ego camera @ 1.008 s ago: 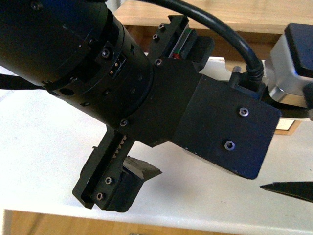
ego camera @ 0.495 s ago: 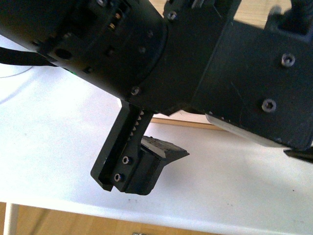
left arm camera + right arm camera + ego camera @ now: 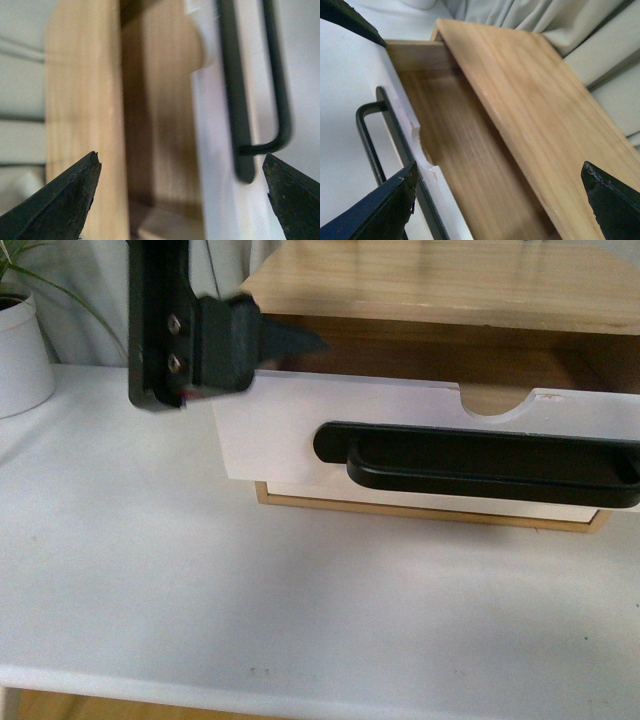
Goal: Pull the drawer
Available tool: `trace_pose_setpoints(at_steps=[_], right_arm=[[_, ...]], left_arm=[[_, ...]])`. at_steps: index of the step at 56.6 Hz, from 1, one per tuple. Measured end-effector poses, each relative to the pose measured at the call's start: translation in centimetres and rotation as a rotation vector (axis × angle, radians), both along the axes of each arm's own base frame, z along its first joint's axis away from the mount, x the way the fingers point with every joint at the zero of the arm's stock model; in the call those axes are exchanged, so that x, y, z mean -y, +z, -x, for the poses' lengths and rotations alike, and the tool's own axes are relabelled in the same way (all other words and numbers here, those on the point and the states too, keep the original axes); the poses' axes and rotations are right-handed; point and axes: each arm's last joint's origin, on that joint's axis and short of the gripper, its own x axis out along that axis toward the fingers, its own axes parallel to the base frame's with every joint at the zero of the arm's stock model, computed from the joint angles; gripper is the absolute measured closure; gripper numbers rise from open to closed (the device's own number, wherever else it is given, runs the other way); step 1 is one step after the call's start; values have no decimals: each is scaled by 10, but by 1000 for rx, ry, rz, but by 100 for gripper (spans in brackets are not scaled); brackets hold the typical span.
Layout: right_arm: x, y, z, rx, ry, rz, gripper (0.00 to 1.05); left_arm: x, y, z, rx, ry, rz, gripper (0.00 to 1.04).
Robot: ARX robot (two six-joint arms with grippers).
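The drawer [image 3: 285, 430] has a white front, a long black bar handle [image 3: 480, 465] and a half-round notch [image 3: 497, 400]. It stands partly out of a light wood cabinet [image 3: 440, 280]. One black finger [image 3: 225, 345] of my left gripper hangs at the drawer's upper left corner. In the left wrist view my left gripper [image 3: 182, 195] is open, spanning the cabinet top [image 3: 80, 100] and the drawer front [image 3: 215, 150] near the handle's end [image 3: 245, 150]. My right gripper [image 3: 500, 200] is open above the drawer's wooden inside [image 3: 465, 150] and holds nothing.
A white plant pot [image 3: 20, 355] stands at the back left of the white table [image 3: 150, 570]. The table's front edge [image 3: 300, 695] runs along the bottom. Pale curtains [image 3: 560, 20] hang behind the cabinet.
The black arm that filled the front view has moved up and to the left. Only one finger shows now, and the drawer front is uncovered.
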Motion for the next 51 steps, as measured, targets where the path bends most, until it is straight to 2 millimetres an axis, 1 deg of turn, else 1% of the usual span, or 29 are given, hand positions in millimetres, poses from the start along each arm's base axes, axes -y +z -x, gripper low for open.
trace_pose_setpoints(at_steps=[7,17,23,28,33,35,39,44,48,51], right_arm=[[6,5,10,67,-81,-77,9],[13,7,32,142,-216,-231,9],[17,2,46,136,-320,-312,9],[19,-6,60,129,-400,-359,9],[22,-14,72,129,-461,-399,9],[23,-17,78,125,-491,-428,9],[24,-23,88,112,-529,-486,9],[25,-31,102,89,-604,-567,9],[24,-36,110,87,-651,-615,9],[24,-36,111,86,-650,-633,9]], left_arm=[[-20,2,11,32,70,122,6],[-53,-4,40,45,186,327,6],[-80,-11,61,23,275,440,6],[-106,-15,78,21,397,571,6],[-126,-20,92,28,507,681,6],[-134,-25,102,25,550,746,6],[-141,-34,120,28,592,837,6],[-145,-44,140,18,679,947,6],[-142,-55,153,-10,745,1004,6],[-134,-66,159,-23,769,1010,6]])
